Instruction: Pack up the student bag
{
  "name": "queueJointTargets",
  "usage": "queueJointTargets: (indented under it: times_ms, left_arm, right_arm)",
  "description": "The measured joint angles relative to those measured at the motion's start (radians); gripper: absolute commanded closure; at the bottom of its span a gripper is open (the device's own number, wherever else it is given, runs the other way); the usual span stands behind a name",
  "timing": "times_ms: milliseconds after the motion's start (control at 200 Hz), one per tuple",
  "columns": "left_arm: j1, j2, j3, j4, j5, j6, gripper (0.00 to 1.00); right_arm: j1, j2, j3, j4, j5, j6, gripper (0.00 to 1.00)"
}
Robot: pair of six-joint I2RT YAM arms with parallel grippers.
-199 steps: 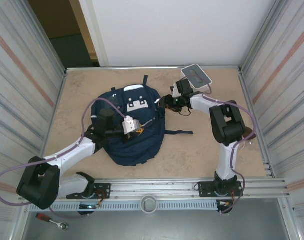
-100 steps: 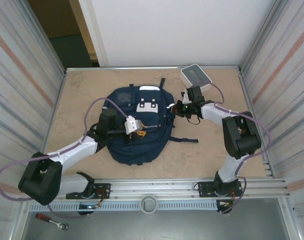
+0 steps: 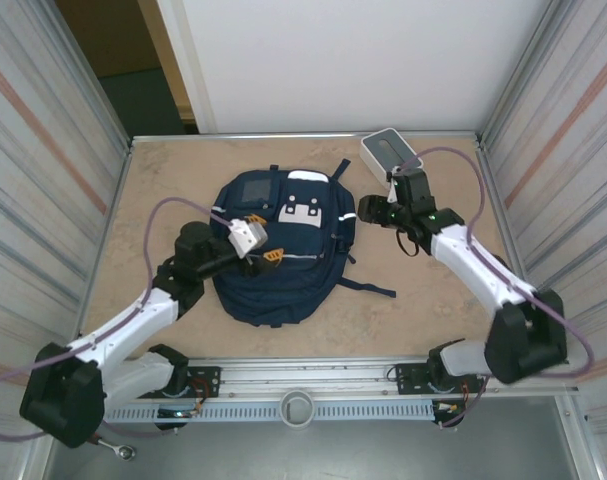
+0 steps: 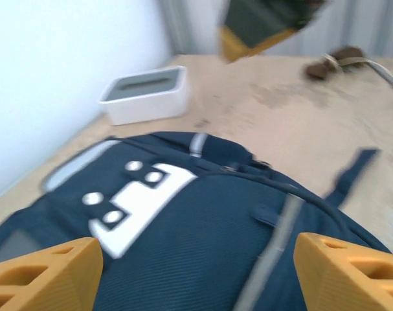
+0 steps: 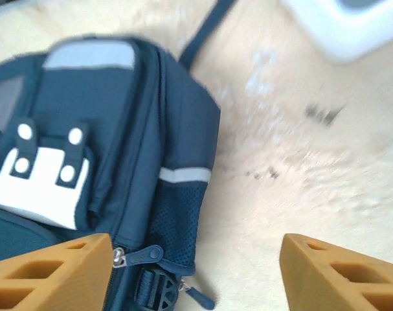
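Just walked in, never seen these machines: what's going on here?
A robot is working on a navy backpack lying flat on the table. The left gripper hovers open above its front, the right gripper open beside its mesh side pocket. Neither holds anything. A white box sits near the far edge.

**Twin Arms in White and Black**

The left arm (image 3: 133, 318) and right arm (image 3: 478, 268) have smooth white links between bulky black joints, each with a looping purple cable (image 3: 173, 215). Blocky orange fingers (image 4: 44, 275) with hollow cells tip the left gripper (image 4: 196, 278) and right gripper (image 5: 195, 275). A small green light (image 3: 380, 209) glows near the right wrist.
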State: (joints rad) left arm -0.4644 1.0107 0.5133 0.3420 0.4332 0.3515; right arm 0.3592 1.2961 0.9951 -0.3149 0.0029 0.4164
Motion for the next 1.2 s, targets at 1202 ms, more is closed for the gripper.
queueJointTargets:
  times_ms: [1202]
  left_arm:
    - [0.457, 0.214, -0.260, 0.319, -0.607, -0.400, 0.01]
  right_arm:
    - [-0.216, -0.043, -0.624, 0.748, 0.426, -0.307, 0.01]
